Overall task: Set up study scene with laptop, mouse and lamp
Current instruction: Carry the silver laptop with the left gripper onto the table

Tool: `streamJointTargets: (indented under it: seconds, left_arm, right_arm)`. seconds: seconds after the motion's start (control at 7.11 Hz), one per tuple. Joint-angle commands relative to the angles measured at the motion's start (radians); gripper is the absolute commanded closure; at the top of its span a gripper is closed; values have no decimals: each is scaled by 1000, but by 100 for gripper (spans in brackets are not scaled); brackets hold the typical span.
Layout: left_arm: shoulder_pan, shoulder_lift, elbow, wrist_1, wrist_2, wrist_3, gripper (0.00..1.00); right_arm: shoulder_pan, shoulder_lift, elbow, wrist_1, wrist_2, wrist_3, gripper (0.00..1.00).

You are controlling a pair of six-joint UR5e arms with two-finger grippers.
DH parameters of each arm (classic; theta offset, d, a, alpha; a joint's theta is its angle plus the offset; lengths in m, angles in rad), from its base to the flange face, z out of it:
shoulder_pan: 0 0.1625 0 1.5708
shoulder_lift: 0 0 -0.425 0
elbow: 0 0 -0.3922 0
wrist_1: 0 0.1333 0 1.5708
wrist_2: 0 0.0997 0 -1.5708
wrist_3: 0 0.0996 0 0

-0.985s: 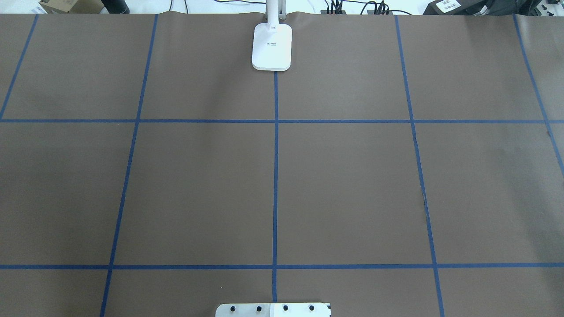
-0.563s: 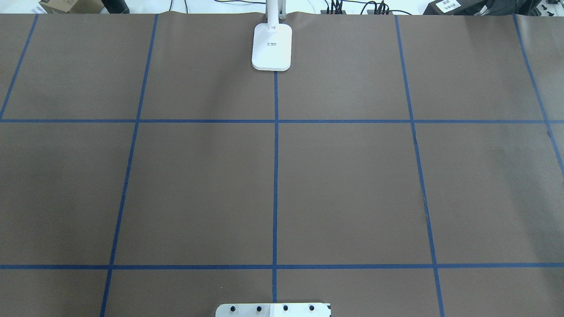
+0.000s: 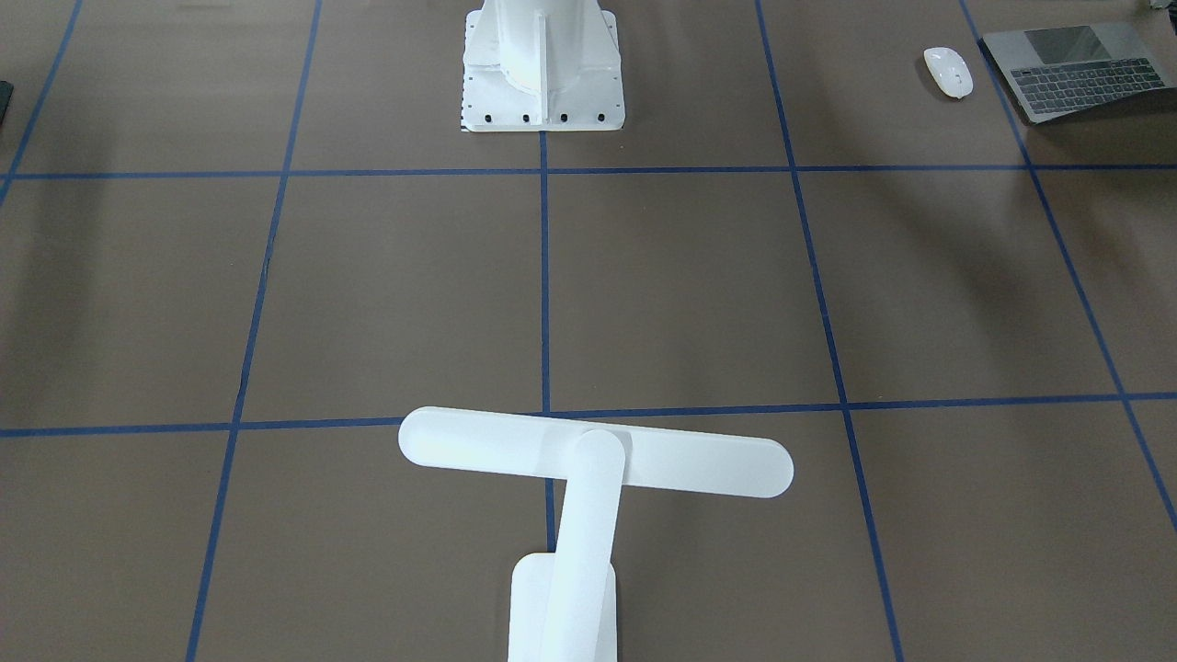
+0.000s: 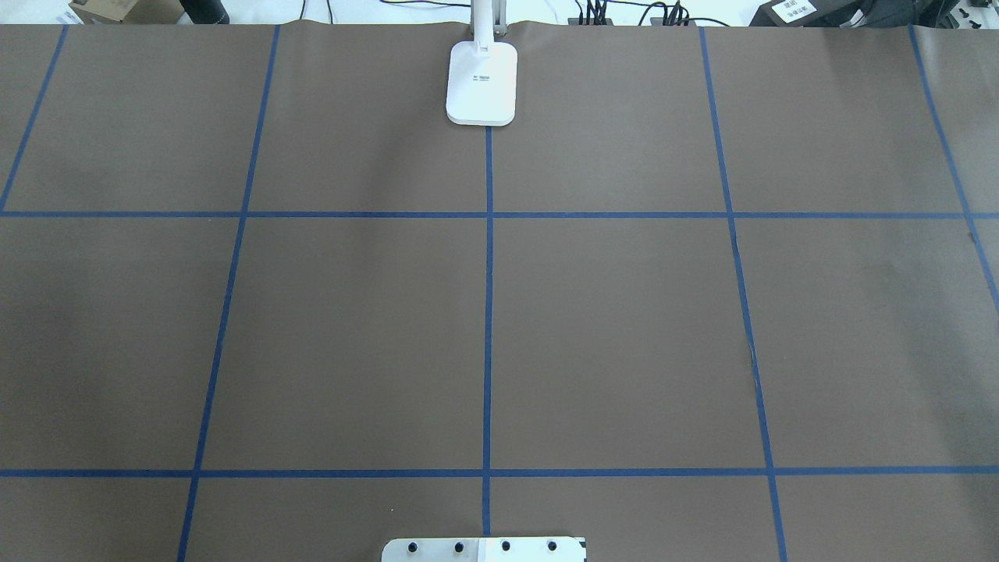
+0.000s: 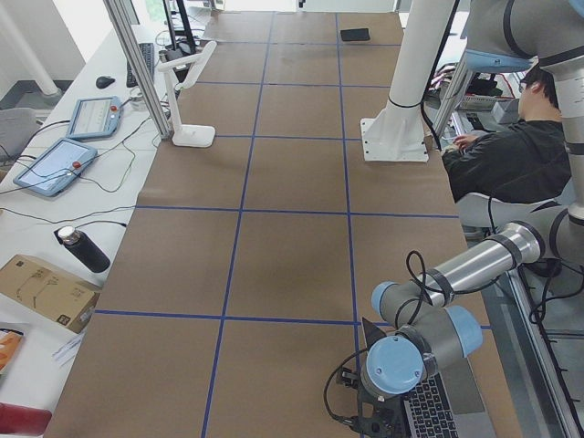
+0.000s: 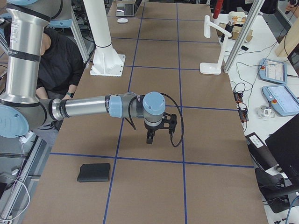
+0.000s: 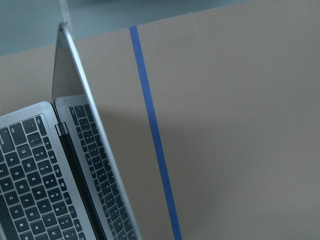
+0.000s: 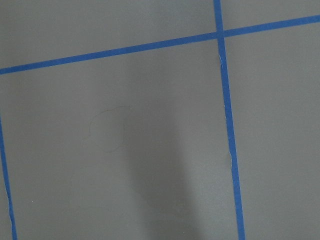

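Both my left claw [image 5: 372,425] and right claw [image 6: 149,138] hide their gaps: I cannot tell. Left hangs by the laptop [image 3: 1080,78] at the table's corner; next, grip its screen lid.

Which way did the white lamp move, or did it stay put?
No. The lamp stayed put: its base still sits at the far end of the centre blue tape line.

Matt grey metal on laptop [image 3: 1076,69], blk keys, glossy screen. Smooth glossy white plastic on mouse [image 3: 948,72]; matt white plastic on lamp [image 3: 478,446]. Matt brown paper, bit wrinkled, as table cover [image 4: 624,328], w/ blue tape lines [image 4: 488,312].
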Motion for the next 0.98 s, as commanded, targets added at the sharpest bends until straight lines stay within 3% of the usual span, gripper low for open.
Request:
streamJointTargets:
  seconds: [0.0, 0.14, 0.28, 0.42, 0.84]
  left_arm:
    - [0, 2, -2, -1, -2, 1, 39]
    - [-2, 2, -4, -1, 0, 8, 68]
    - [-2, 2, -5, -1, 1, 8, 88]
    - [-8, 4, -21, 2, 1, 9, 100]
    - [-49, 56, -120, 16, 6, 9, 100]
  right_arm:
    - [2, -1, 0, 0, 0, 0, 1]
    - [2, -1, -1, 0, 0, 0, 1]
    - [2, -1, -1, 0, 0, 0, 1]
    - [2, -1, -1, 0, 0, 0, 1]
    - [2, 0, -3, 0, 0, 0, 1]
